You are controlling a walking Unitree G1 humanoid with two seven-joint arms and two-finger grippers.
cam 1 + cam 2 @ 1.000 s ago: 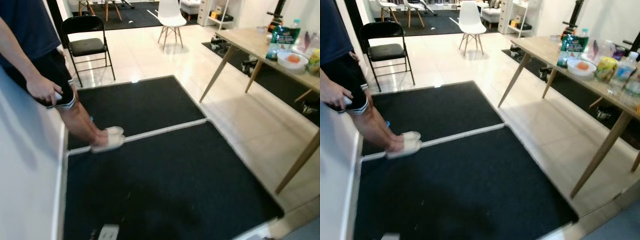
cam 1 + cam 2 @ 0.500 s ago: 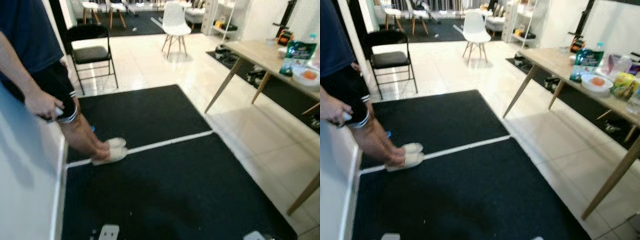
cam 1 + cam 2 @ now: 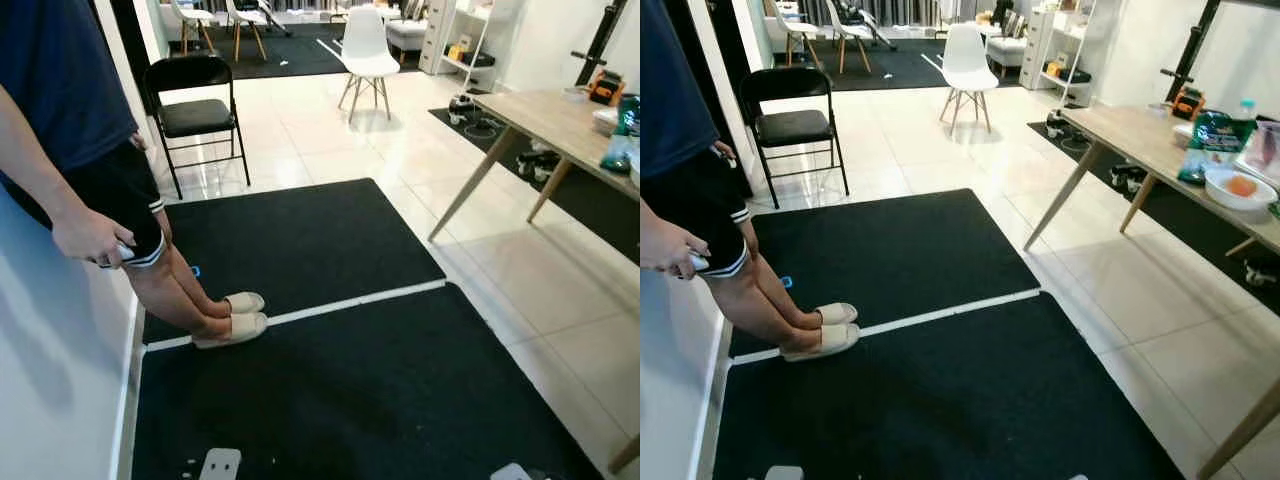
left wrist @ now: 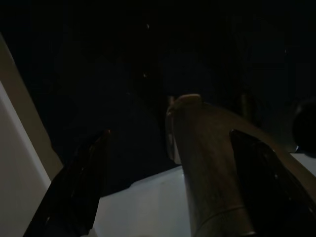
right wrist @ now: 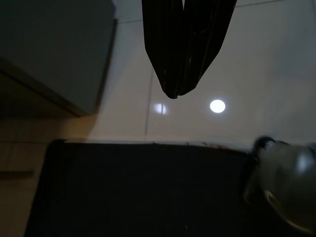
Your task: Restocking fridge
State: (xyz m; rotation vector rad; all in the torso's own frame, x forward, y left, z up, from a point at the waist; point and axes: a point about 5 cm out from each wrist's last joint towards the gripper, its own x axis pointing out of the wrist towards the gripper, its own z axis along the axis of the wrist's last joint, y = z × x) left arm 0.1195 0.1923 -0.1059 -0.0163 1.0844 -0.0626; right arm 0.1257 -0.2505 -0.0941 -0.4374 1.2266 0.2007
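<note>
Black mats (image 3: 330,390) on glossy tiles (image 3: 560,290)

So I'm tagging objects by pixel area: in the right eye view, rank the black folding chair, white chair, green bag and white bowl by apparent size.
1. black folding chair
2. white chair, though farther away
3. green bag and white bowl, too alike to rank

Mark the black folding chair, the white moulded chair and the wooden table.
Black folding chair (image 3: 195,115), left eye view, on the seat pad.
White moulded chair (image 3: 368,50), left eye view, on the seat shell.
Wooden table (image 3: 1140,135), right eye view, on bare tabletop.
</note>
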